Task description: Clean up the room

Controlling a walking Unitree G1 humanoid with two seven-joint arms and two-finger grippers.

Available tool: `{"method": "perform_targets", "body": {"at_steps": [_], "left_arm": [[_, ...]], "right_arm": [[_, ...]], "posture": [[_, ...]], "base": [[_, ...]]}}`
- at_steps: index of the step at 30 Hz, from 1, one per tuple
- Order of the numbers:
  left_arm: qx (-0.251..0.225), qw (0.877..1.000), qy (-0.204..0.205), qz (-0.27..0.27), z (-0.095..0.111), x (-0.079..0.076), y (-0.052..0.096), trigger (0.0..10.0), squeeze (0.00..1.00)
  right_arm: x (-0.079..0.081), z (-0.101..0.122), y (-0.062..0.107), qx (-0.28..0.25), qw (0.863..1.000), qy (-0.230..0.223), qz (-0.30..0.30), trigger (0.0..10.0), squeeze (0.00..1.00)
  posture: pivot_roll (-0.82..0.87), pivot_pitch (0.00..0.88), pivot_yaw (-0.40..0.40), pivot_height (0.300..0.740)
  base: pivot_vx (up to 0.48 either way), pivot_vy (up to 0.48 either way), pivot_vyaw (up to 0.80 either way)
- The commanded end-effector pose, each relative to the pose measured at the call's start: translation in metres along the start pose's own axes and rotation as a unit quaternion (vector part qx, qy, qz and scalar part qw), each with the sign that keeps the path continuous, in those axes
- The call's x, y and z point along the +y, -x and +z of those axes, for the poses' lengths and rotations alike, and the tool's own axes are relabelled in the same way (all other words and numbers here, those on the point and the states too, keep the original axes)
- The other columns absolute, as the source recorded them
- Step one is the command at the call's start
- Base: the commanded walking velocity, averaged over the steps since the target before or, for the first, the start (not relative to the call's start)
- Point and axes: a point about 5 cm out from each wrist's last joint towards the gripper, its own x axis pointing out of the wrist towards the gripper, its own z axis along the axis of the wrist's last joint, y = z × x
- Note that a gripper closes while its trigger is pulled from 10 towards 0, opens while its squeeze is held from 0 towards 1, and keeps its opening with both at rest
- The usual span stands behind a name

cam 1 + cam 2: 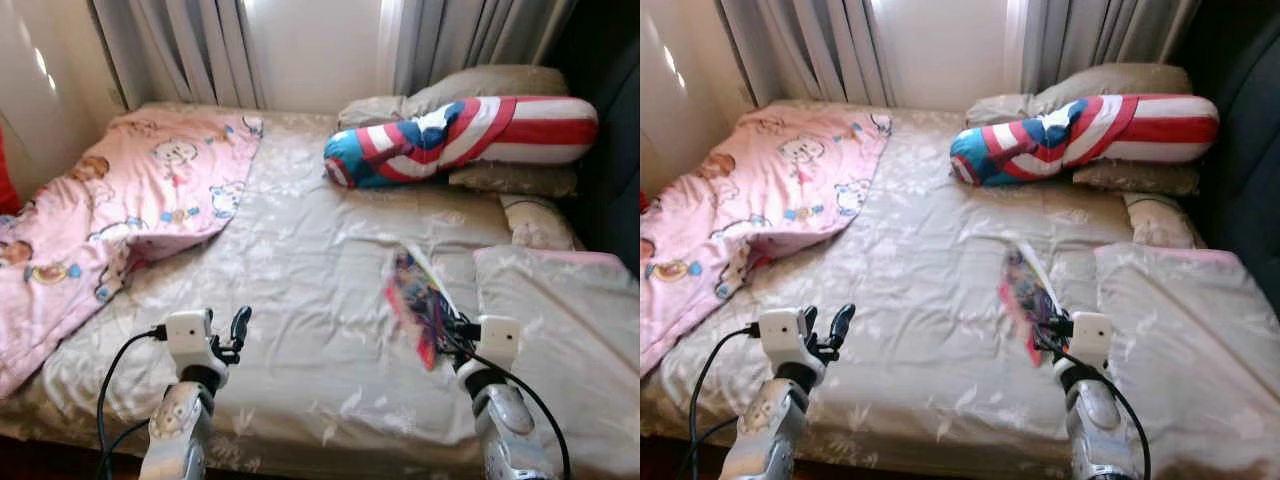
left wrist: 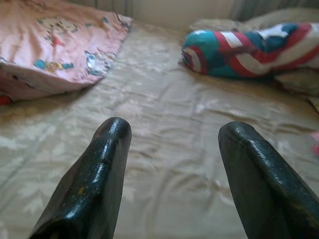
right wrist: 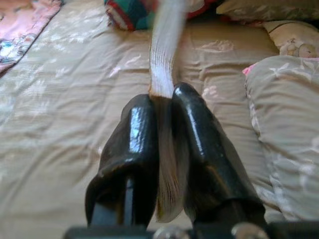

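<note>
My right gripper [image 1: 452, 328] is shut on a thin colourful book [image 1: 417, 300], holding it up on edge just above the beige bedspread [image 1: 300, 290] at the bed's right side. In the right wrist view the book's white page edges [image 3: 162, 64] rise from between the two black fingers [image 3: 137, 129]. My left gripper [image 1: 238, 330] hovers open over the near left part of the bed, with nothing between its fingertips [image 2: 112, 137].
A pink cartoon blanket [image 1: 110, 210] covers the bed's left side. A red, white and blue bolster [image 1: 460, 135] lies on grey pillows at the head. A folded beige quilt [image 1: 570, 320] sits at the right. Curtains [image 1: 200, 50] hang behind the bed.
</note>
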Motion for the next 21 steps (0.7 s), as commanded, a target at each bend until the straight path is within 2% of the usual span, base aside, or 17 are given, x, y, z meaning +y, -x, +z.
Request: {"method": "perform_targets", "body": {"at_steps": [1, 21], "left_arm": [[0.007, 1.0, 0.003, 0.005, -0.0016, 0.0022, 0.0012, 10.0, 0.0], [0.003, 1.0, -0.002, 0.003, 0.002, 0.0042, 0.0019, 10.0, 0.0]], "right_arm": [[0.0067, 0.013, -0.0058, -0.028, 1.0, 0.003, 0.012, 10.0, 0.0], [0.0095, 0.0124, -0.0077, -0.02, 1.0, 0.006, 0.005, 10.0, 0.0]], "posture": [[0.02, 0.055, -0.048, 0.74], [0.02, 0.059, -0.044, 0.74]], "base": [[0.285, 0.0, 0.0], [0.0, 0.0, 0.0]]}}
